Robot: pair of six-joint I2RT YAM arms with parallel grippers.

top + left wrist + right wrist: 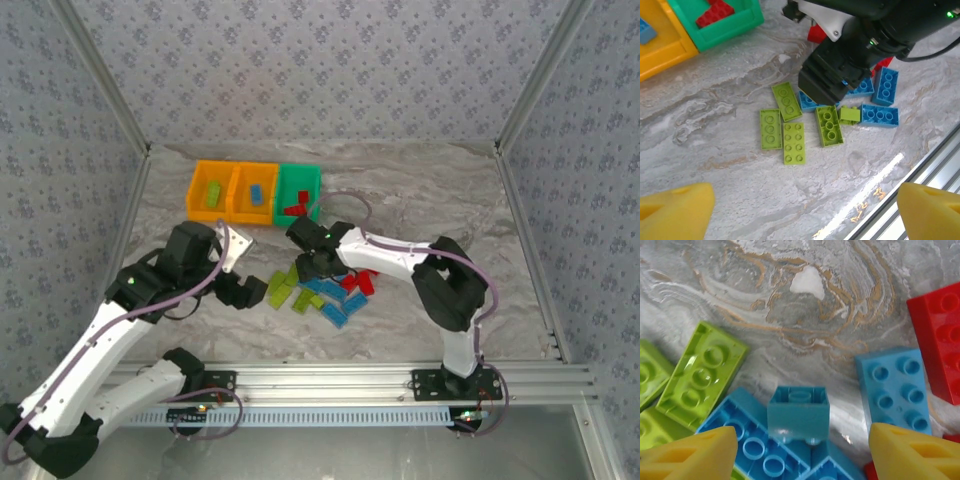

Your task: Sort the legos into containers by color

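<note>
Left gripper (800,215) hangs wide open and empty above the legos (320,288) piled near the counter's (430,200) middle, right gripper (802,440) open astride a small blue brick (798,412) without touching it, bins (232,214) by the far edge.

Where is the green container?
In the top view, the green container sits at the right end of the bin row, beside an orange container, beyond the lego pile.
</note>
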